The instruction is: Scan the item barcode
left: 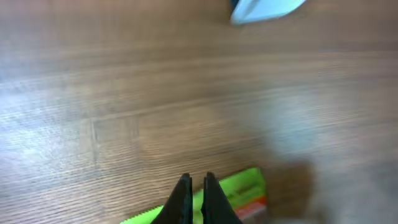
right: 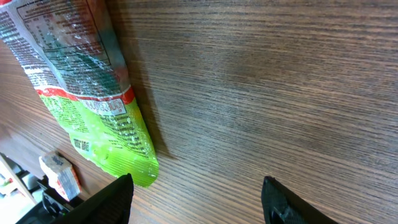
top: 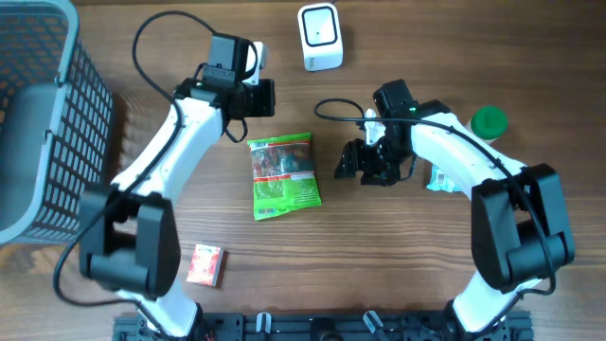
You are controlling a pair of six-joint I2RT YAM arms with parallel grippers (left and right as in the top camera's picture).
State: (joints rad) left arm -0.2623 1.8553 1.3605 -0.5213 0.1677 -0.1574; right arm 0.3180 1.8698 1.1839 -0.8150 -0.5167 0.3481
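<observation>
We're early in the job. The green snack bag (top: 284, 175) lies flat on the bench (top: 398, 275), btwn the two arms, and neither arm grips it. Left end effector (left: 196, 198) is closed on nothing, near the bag's far end. Right end effector (right: 198, 182) is open and empty, just beside the bag's right side. The white scanner (top: 319, 36) stands well apart, toward the far edge. Left to do, as we judge it: pick up the bag, find its barcode, present it to the scanner. No step done yet, afaict.
</observation>
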